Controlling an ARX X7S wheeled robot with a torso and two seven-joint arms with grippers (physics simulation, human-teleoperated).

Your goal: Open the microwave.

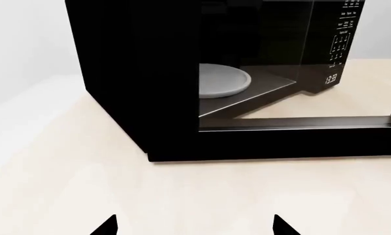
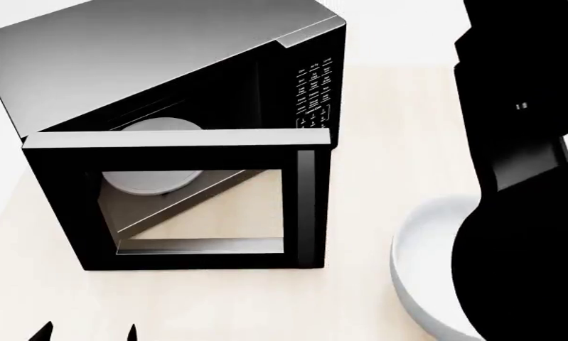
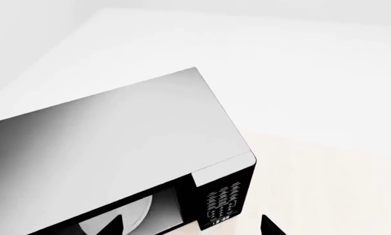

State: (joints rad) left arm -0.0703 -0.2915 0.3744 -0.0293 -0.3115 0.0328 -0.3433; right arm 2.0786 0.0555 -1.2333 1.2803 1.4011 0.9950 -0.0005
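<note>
The black microwave (image 2: 151, 57) stands on the pale table with its glass-windowed door (image 2: 65, 206) swung open. The vertical handle (image 2: 306, 206) is at the door's free edge. Behind the glass lies the white turntable (image 2: 156, 177), and the keypad (image 2: 312, 92) faces right. My left gripper (image 2: 87, 334) is open and empty, low over the table in front of the door and apart from it. In the left wrist view the microwave (image 1: 136, 73), turntable (image 1: 221, 81) and left gripper (image 1: 195, 226) show. My right gripper (image 3: 190, 226) hangs open above the microwave (image 3: 117, 132), touching nothing.
A white bowl (image 2: 421, 270) sits on the table (image 2: 397, 142) right of the door, partly hidden by my black right arm (image 2: 521, 106). A white wall rises behind the microwave. Bare tabletop (image 1: 195, 196) lies between the left gripper and the door.
</note>
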